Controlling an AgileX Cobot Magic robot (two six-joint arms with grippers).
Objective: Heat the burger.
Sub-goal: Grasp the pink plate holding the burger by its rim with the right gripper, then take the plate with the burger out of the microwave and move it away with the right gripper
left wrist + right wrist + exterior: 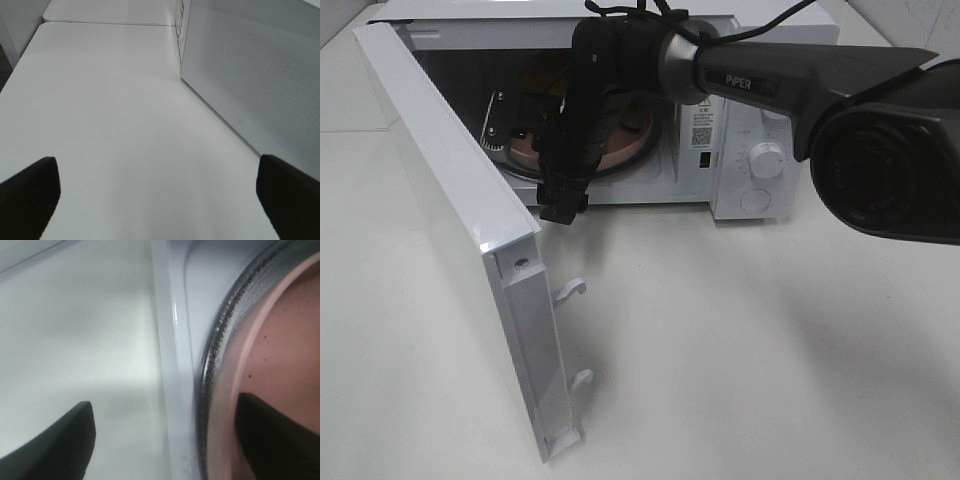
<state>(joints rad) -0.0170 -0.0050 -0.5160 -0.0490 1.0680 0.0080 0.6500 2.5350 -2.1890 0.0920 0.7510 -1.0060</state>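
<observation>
The microwave (pixel 750 130) stands at the back with its door (pixel 450 200) swung wide to the left. Inside, a pinkish plate (pixel 632 135) lies on the glass turntable (pixel 220 340). The burger (pixel 542 75) shows only as a tan-yellow patch behind my right arm. My right gripper (pixel 560 190) hangs at the cavity's front sill, open and empty. In the right wrist view this gripper (pixel 165 440) has one finger over the plate (pixel 280 350) and the other outside the sill. My left gripper (pixel 155 200) is open over bare table beside the door's outer face (pixel 250 75).
The open door juts far out over the table (pixel 740 350), with two white latch hooks (pixel 570 290) on its free edge. The control knobs (pixel 765 160) sit on the microwave's right. The thick black loop of my right arm fills the right of the high view.
</observation>
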